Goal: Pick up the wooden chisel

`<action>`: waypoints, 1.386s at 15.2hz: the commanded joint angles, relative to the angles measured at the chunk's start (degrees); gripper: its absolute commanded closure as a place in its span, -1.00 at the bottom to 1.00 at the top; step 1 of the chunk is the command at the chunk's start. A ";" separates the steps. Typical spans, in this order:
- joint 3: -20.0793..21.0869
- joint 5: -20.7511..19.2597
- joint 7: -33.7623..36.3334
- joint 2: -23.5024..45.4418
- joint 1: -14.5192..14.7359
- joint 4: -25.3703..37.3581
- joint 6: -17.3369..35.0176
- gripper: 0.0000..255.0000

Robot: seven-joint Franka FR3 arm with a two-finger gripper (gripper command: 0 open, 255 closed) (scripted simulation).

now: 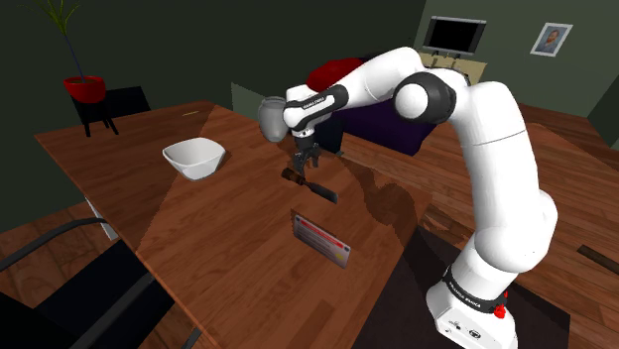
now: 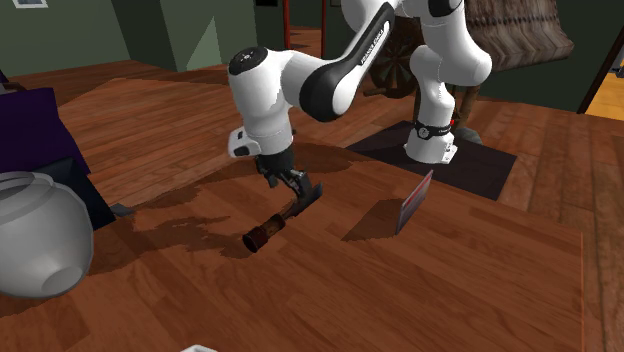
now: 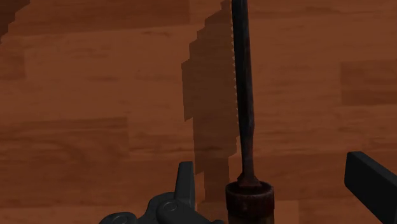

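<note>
The chisel (image 2: pixel 268 229) lies flat on the brown wooden table (image 2: pixel 450 290), its dark round handle end towards the second exterior view's lower left and its thin dark blade (image 2: pixel 311 192) under the hand. In the shoulder view, the chisel (image 1: pixel 311 185) sits just below my black gripper (image 1: pixel 303 159). In the wrist view, my gripper (image 3: pixel 273 173) is open and low over the table. The handle (image 3: pixel 249 198) stands between the fingers, nearer one finger (image 3: pixel 184 181) than the other (image 3: pixel 372 184), and neither touches it. The shaft (image 3: pixel 243 95) runs straight away from the hand.
A white bowl (image 1: pixel 194 157) and a grey round jar (image 1: pixel 270 116) stand on the table beyond the chisel. A small upright card (image 1: pixel 320 238) is near the table edge towards the stand. A black chair (image 1: pixel 69 288) is at the shoulder view's lower left.
</note>
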 commanded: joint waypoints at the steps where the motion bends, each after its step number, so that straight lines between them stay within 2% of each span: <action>1: -0.08 -0.11 0.06 3.39 0.06 3.40 -0.28 -1.00; 9: -0.11 -0.18 0.33 6.26 0.04 2.96 3.03 -1.00; 10: -0.12 -0.19 0.33 6.23 0.04 2.83 3.12 1.00; 21: -0.10 -0.16 0.25 5.34 0.05 3.01 2.06 1.00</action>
